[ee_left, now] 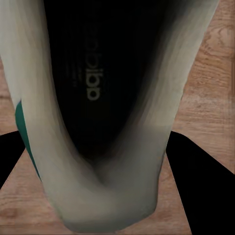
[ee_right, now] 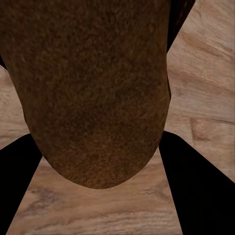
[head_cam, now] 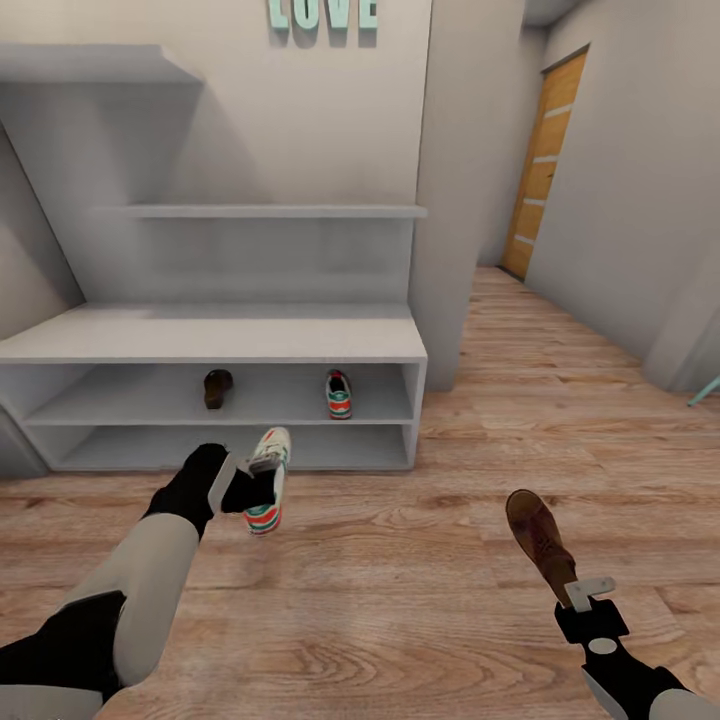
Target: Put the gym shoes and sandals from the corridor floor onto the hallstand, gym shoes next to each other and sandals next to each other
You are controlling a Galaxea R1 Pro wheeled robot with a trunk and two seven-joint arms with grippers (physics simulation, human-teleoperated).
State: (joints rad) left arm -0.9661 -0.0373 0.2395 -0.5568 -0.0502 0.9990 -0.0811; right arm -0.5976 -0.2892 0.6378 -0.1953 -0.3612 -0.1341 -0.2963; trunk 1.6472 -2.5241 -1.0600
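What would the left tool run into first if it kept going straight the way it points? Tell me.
Probably the floor: the left tool, holding a gym shoe, points down at the wooden boards in front of the hallstand. Nothing lies between, though depth is hard to judge.

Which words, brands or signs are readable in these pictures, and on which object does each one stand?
"LOVE": teal letters on the wall above the hallstand, cut off at the top.
"adidas": partly readable, blurred, on the dark insole of the gym shoe in the left gripper.
No other text is readable.
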